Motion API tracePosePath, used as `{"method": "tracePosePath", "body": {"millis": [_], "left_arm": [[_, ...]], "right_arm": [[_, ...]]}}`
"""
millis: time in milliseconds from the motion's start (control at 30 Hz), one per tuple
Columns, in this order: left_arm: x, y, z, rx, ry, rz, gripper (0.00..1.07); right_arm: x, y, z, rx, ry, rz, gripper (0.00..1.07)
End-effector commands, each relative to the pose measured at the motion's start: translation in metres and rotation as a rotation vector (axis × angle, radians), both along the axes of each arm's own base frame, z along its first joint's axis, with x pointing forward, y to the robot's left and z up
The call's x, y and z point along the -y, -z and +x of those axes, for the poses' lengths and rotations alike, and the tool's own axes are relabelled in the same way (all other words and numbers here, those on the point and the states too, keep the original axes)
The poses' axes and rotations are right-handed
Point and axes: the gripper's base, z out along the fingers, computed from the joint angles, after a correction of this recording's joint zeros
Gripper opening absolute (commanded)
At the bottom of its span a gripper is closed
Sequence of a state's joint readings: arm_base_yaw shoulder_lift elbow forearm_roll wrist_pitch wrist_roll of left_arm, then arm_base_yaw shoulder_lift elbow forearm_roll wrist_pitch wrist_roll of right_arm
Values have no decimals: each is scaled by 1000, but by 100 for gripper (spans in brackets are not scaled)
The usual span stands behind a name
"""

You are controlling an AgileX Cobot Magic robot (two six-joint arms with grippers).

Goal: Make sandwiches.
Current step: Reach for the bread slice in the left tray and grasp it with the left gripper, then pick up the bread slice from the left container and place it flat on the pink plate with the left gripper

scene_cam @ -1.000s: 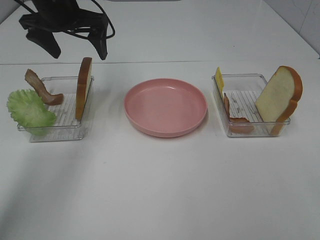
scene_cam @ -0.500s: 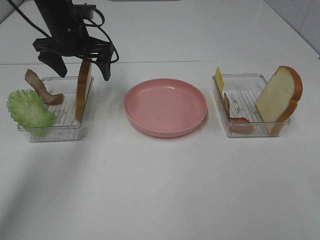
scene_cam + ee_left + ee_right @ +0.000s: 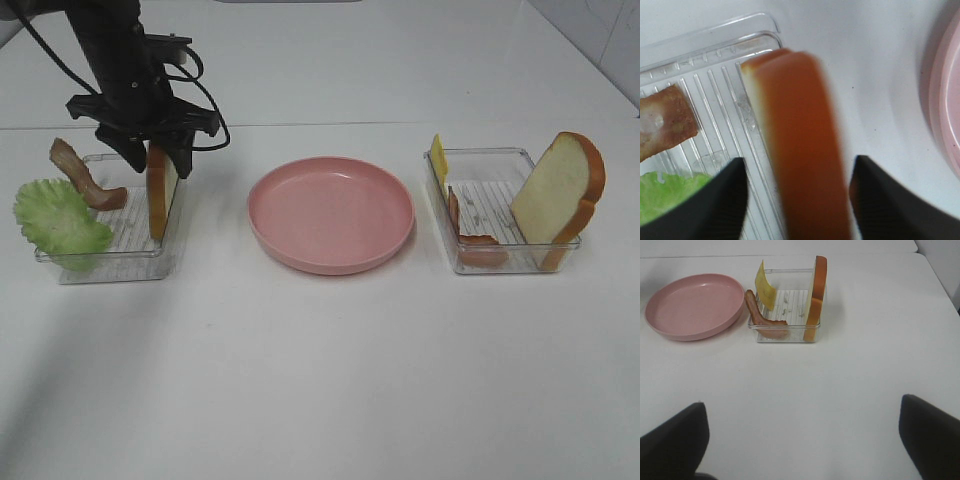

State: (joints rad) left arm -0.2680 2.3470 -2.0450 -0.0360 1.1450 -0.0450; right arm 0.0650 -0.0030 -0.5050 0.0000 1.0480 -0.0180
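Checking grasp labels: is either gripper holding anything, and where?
Nothing held yet: the left gripper straddles the upright bread slice at its top crust, gap visible. The right gripper is open, empty.

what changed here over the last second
The left pincer dropped from above the table's far side onto the left tray, its jaws narrowing to straddle the upright bread slice; gaps show either side, so no grip yet. The lettuce, bacon, pink plate and everything in the right tray stayed put.

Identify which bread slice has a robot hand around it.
The upright slice in the left tray: the left hand straddles it. The other slice leans in the right tray, untouched.
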Motion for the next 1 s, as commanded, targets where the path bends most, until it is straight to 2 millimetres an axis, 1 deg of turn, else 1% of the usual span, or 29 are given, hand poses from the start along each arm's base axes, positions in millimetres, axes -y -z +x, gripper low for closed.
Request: {"method": "tracePosePath", "body": {"millis": [33, 267, 433, 600, 633, 667, 700, 733, 767, 800, 833, 867, 900, 933, 967, 1000], "left_arm": [[-2, -3, 0, 1, 5, 15, 0], [-2, -2, -1, -16, 8, 22, 0], [-3, -2, -2, -29, -32, 18, 0], [-4, -10, -8, -59, -42, 24, 0], [-6, -21, -13, -79, -41, 32, 0], [-7, -38, -16, -43, -42, 23, 0], [-7, -38, -16, -43, -42, 23, 0], [-7, -59, -20, -4, -43, 2, 0], [-7, -59, -20, -4, -43, 2, 0], [-7, -68, -23, 14, -43, -6, 0], [-7, -92, -30, 59, -44, -40, 0], [-7, -92, -30, 59, -44, -40, 0], [-6, -103, -34, 74, -43, -69, 0], [-6, -103, -34, 74, -43, -69, 0], [-2, -117, -39, 89, -25, -134, 0], [4, -122, -42, 85, 3, -208, 0]], "right_arm": [[0, 2, -3, 18, -2, -5, 98], [0, 2, -3, 18, -2, -5, 98], [0, 2, -3, 18, -2, -5, 98], [0, 2, -3, 18, -2, -5, 98], [0, 2, -3, 18, -2, -5, 98], [0, 2, -3, 18, -2, -5, 98], [0, 2, -3, 18, -2, -5, 98], [0, 2, -3, 18, -2, -5, 98], [0, 2, -3, 18, -2, -5, 98], [0, 2, -3, 18, -2, -5, 98], [0, 2, -3, 18, -2, -5, 98], [0, 2, -3, 18, -2, -5, 98], [0, 2, -3, 18, -2, -5, 98], [0, 2, -3, 18, -2, -5, 98], [0, 2, -3, 18, -2, -5, 98], [0, 2, -3, 18, -2, -5, 98]]}}
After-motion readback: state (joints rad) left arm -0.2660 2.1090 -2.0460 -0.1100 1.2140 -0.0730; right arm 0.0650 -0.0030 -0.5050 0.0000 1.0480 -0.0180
